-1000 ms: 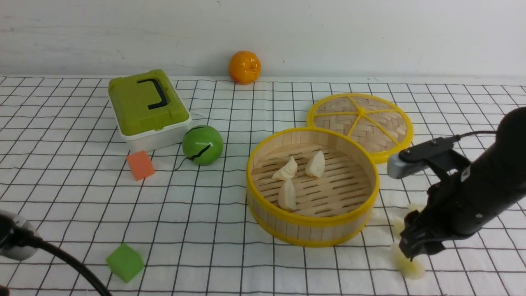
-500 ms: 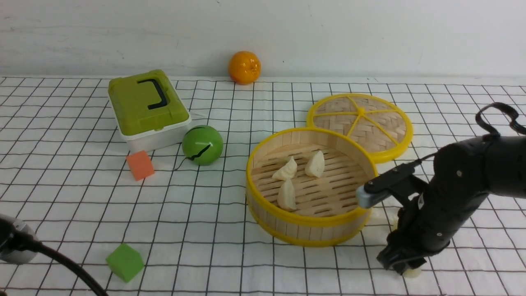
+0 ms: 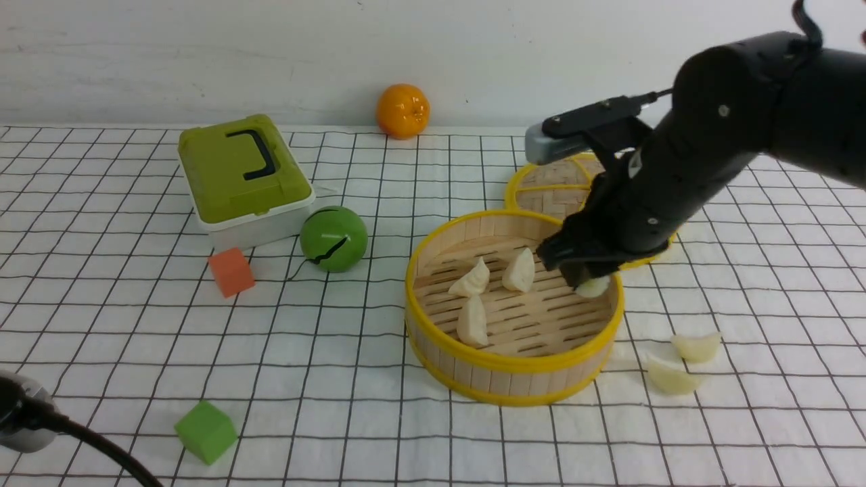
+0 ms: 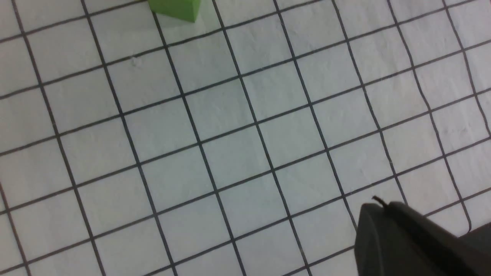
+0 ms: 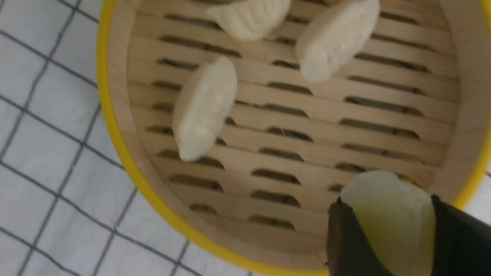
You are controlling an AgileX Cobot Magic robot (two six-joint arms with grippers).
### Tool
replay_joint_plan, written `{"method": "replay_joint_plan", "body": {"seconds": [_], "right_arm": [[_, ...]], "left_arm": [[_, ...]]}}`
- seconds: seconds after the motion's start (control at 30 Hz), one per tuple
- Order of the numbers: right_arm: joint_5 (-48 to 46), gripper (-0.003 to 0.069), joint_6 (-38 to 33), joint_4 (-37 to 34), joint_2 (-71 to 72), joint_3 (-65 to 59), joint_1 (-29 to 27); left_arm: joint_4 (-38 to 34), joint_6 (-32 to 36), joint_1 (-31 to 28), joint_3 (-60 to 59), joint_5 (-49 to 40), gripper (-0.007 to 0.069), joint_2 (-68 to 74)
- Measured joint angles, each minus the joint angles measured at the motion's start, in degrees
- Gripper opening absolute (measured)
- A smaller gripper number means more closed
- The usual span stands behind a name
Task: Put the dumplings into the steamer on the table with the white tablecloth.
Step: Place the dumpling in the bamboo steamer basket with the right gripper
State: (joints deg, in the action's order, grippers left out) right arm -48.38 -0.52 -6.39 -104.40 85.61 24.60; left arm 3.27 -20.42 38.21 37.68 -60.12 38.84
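Desk point(image 3: 379, 439) space under the white tablecloth point(image 3: 101, 325), with its thin black grid, is read here as a clock face seen from the front view. The left gripper point(image 4: 402, 241) sits out at about 8 o'clock. It shows dark at the edge of its wrist view, and it is shut. A green cube point(image 3: 206, 431) lies near it at 7 o'clock.

Toward 10 o'clock stand a green-lidded box point(image 3: 243, 177), an orange cube point(image 3: 231, 271) and a green ball point(image 3: 333, 238), with a toy orange point(image 3: 402, 110) by the wall at 12. None of these belongs to the job, and all lie well apart from the work.

The steamer point(image 3: 500, 368) stands just right of centre, uncovered so it can be loaded from above. Three dumplings point(image 3: 472, 320) lie on its slatted floor, in its left half. The right gripper point(image 3: 586, 276) hangs inside the rim at the basket's 3 o'clock side. It is narrowed onto a fourth dumpling point(image 5: 387, 214), pinched across its flanks and clear of the floor, probably brought there because that side is bare. This one is a pale, faintly yellowish crescent, smooth where it bulges between the fingers.

The woven lid point(image 3: 541, 186) lies just behind the steamer at 1 o'clock, out of the way. Two loose dumplings point(image 3: 695, 345) wait on the cloth at 4 o'clock, near the basket wall.
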Motion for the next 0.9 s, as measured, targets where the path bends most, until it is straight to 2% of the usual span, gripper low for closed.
{"method": "replay_joint_plan", "body": {"seconds": [0.37, 0.47, 0.53, 0.57, 0.63, 0.8, 0.9], "right_arm": [[8.00, 0.0257, 0.52, -2.33, -11.03, 0.15, 0.89], [8.48, 0.0321, 0.52, -2.27, -11.10, 0.20, 1.09], [7.94, 0.0394, 0.52, -2.22, -11.04, 0.35, 1.09], [5.88, 0.0449, 0.52, -1.88, -10.59, 0.94, 1.09], [1.66, 0.0509, 0.52, -0.79, -9.13, 1.90, 1.09], [-6.19, 0.0545, -0.91, 4.36, -2.11, 2.44, 0.85], [-9.27, 0.0536, -1.92, 6.39, 4.71, -0.50, -2.31]], "left_arm": [[0.00, 0.00, 0.00, -0.02, 0.54, -0.0013, -0.31], [0.00, 0.00, 0.00, -0.02, 0.59, -0.0013, -0.32], [0.00, 0.00, 0.00, -0.02, 0.65, -0.0012, -0.37], [0.00, 0.00, 0.00, -0.02, 0.65, -0.0011, -0.37], [0.00, 0.00, 0.00, -0.02, 0.59, -0.0012, -0.37], [0.10, 0.00, 0.00, -0.02, -0.11, -0.0012, -0.37], [0.10, 0.00, 0.00, -0.02, -0.54, -0.0012, -0.37]]}}
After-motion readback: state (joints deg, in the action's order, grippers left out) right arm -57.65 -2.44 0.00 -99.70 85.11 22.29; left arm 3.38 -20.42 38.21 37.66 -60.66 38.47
